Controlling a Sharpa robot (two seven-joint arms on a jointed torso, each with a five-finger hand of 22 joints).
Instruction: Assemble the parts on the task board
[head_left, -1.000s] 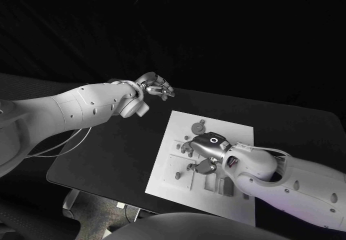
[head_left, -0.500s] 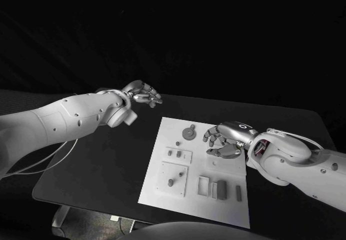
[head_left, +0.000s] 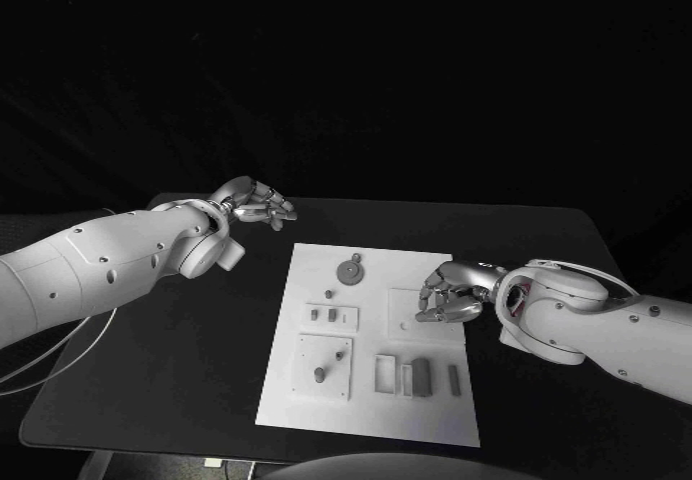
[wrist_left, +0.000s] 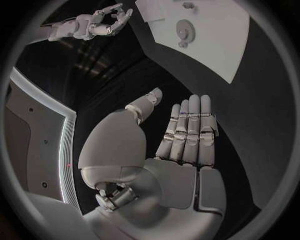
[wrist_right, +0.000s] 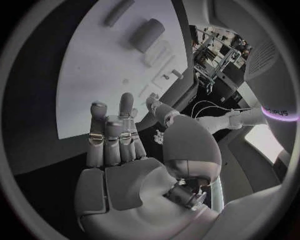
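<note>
The task board (head_left: 378, 340) lies at mid-desk (head_left: 188, 360), grey parts (head_left: 420, 377) seated or lying on it. The right hand (head_left: 450, 295) hovers over the board's right edge, fingers curled, apparently holding nothing. The left hand (head_left: 257, 206) hangs off the board's far left corner, empty, fingers loosely curled. The right hand is nearer; the upright blocks lie toward the robot from it, long axes running near to far.

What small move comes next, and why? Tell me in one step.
Probably lower the right hand onto one of the small parts near it. It hangs over the white board's right side, fingers curled and holding nothing, while the left hand sits off the board past its far left corner, also holding nothing.
</note>
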